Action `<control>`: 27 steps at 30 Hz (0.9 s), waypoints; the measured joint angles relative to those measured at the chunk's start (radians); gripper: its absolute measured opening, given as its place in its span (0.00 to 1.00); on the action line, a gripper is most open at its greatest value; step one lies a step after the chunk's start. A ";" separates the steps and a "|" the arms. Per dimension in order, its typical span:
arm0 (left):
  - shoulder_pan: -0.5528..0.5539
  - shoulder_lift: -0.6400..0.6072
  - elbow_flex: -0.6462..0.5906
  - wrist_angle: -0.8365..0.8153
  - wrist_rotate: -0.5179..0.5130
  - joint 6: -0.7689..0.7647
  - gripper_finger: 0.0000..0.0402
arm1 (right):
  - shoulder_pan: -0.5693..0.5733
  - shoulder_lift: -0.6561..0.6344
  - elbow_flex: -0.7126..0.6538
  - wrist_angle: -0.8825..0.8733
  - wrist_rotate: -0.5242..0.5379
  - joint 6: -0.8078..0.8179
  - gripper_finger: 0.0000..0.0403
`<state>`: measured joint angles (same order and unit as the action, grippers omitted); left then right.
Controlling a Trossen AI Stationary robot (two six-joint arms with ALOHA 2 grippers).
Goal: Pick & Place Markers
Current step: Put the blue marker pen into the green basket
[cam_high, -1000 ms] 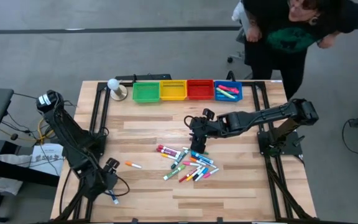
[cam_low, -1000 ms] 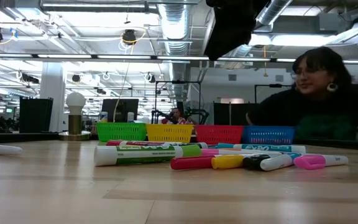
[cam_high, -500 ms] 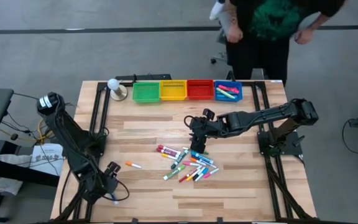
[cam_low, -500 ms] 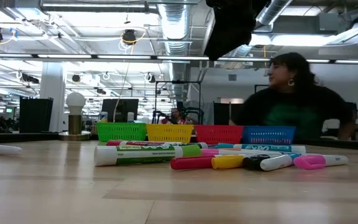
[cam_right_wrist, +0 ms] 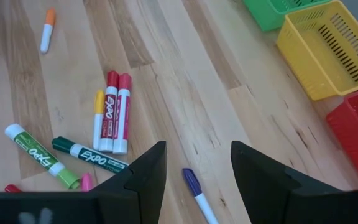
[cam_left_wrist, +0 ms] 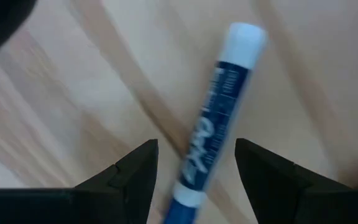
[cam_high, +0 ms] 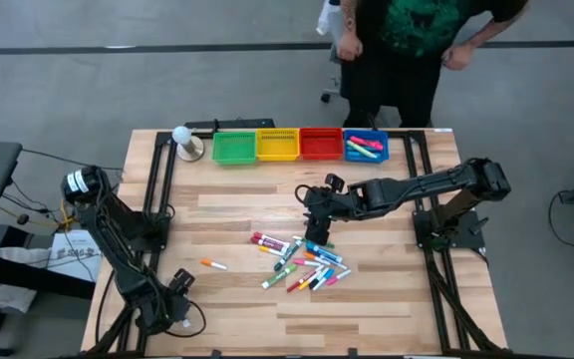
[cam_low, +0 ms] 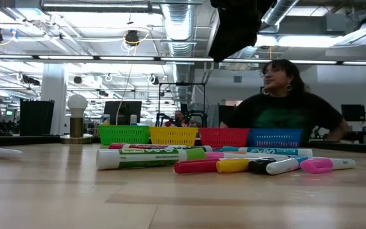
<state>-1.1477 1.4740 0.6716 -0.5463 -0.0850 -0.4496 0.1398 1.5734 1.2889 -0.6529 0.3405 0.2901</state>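
Blue and white, one marker (cam_left_wrist: 211,138) lies on the pale wood bench (cam_high: 237,319) at the lower left of the high view, straddled by the open left claw (cam_left_wrist: 196,167) and not yet held; to grip it well, that claw should settle so the barrel sits midway between its fingers, then close squarely across it. The left arm folds low over that corner, while the right arm reaches in from the right, its claw (cam_right_wrist: 196,163) open, empty and hanging above the heap of markers (cam_high: 300,261) at mid-frame.
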 joint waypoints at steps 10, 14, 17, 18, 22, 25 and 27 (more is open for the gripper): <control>0.000 0.036 0.003 0.026 -0.046 0.051 0.53 | 0.004 0.000 0.000 0.000 -0.001 0.000 0.42; 0.009 0.037 0.003 0.036 -0.037 0.094 0.46 | 0.004 0.000 0.000 0.000 0.000 -0.001 0.42; 0.020 0.038 0.003 0.044 -0.010 0.136 0.35 | 0.000 0.000 0.000 0.000 0.000 -0.001 0.42; 0.022 0.038 0.002 0.046 -0.005 0.146 0.31 | -0.003 0.000 0.000 0.000 0.000 -0.001 0.42; 0.027 0.039 0.002 0.058 -0.022 0.154 0.15 | -0.005 0.000 0.000 0.000 0.001 -0.001 0.42; 0.028 0.039 0.002 0.062 -0.038 0.154 0.14 | -0.003 0.000 0.000 0.000 0.001 -0.001 0.42; 0.030 0.039 0.002 0.066 -0.046 0.154 0.14 | -0.003 0.000 0.000 0.000 0.001 -0.001 0.42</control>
<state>-1.1172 1.5131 0.6731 -0.4806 -0.1309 -0.2954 0.1371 1.5734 1.2888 -0.6533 0.3412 0.2893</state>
